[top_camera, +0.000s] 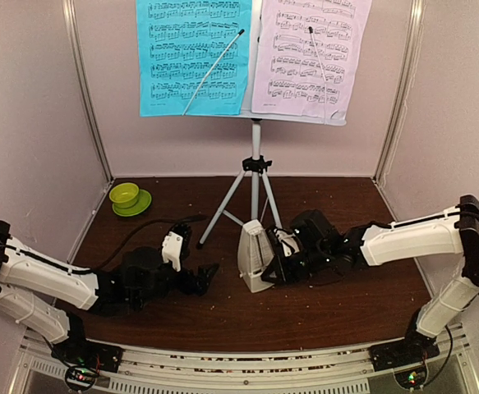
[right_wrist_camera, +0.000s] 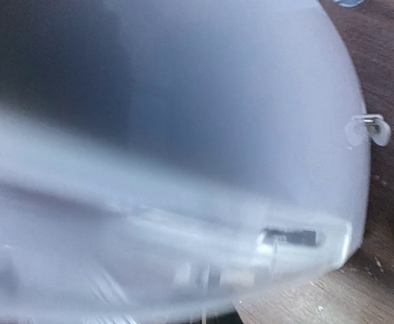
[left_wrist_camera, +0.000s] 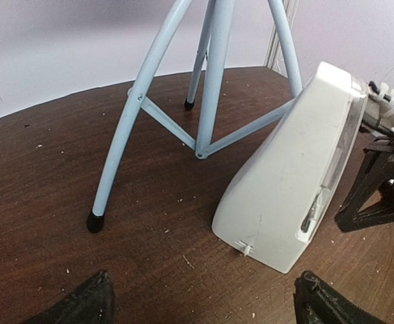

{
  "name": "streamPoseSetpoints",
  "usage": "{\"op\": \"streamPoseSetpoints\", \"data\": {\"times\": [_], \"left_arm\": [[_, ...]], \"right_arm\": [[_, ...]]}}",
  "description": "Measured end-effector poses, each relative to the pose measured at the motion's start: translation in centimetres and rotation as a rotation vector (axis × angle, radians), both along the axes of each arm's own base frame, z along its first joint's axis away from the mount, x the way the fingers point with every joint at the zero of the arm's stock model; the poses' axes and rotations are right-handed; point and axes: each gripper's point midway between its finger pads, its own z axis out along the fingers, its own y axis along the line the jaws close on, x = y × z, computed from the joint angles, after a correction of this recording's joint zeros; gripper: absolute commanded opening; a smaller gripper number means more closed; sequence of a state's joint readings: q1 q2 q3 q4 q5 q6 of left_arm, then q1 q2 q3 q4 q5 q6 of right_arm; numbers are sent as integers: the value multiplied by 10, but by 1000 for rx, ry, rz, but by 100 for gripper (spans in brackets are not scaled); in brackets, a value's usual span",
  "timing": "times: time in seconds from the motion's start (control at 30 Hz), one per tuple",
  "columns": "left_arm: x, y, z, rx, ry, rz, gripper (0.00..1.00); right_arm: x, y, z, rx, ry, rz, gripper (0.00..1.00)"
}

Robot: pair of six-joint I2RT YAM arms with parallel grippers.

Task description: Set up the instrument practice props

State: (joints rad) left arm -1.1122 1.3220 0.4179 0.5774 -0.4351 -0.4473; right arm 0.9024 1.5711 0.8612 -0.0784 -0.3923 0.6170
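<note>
The white music stand [top_camera: 255,115] stands at the back on its silver tripod [top_camera: 255,193], with a cyan page [top_camera: 194,53] and a lilac page [top_camera: 311,53] on it. The cream metronome [top_camera: 254,261] stands upright in front of the tripod. It also shows in the left wrist view [left_wrist_camera: 284,182] and fills the right wrist view [right_wrist_camera: 183,135], blurred. My right gripper [top_camera: 278,261] is right against its front face; its own fingers are hidden, and one black finger [left_wrist_camera: 376,192] shows beside the metronome. My left gripper [top_camera: 202,279] is open and empty, left of the metronome.
A lime-green bowl on a saucer [top_camera: 127,197] sits at the back left by the wall. The tripod legs [left_wrist_camera: 126,135] spread over the table just behind the metronome. Walls close in the left, back and right sides.
</note>
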Motion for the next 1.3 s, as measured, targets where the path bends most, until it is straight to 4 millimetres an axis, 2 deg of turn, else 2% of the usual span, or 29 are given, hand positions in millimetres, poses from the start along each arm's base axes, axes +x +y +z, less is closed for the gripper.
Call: {"op": "streamPoseSetpoints", "data": {"times": [0.1, 0.23, 0.43, 0.87, 1.07, 1.3], "left_arm": [[-1, 1, -2, 11, 5, 0, 94], [-1, 2, -5, 20, 10, 0, 94], [0, 0, -15, 50, 20, -2, 94], [3, -1, -11, 50, 8, 8, 96], [3, 1, -10, 64, 13, 14, 98], [5, -1, 3, 64, 10, 18, 98]], "right_arm": [[2, -17, 11, 7, -45, -37, 5], [15, -38, 26, 13, -113, -116, 5], [39, -55, 10, -60, -146, -219, 0], [66, -52, -16, -81, -198, -315, 0], [60, -48, -30, -19, -164, -320, 0], [54, -28, -26, 69, -142, -303, 0]]}}
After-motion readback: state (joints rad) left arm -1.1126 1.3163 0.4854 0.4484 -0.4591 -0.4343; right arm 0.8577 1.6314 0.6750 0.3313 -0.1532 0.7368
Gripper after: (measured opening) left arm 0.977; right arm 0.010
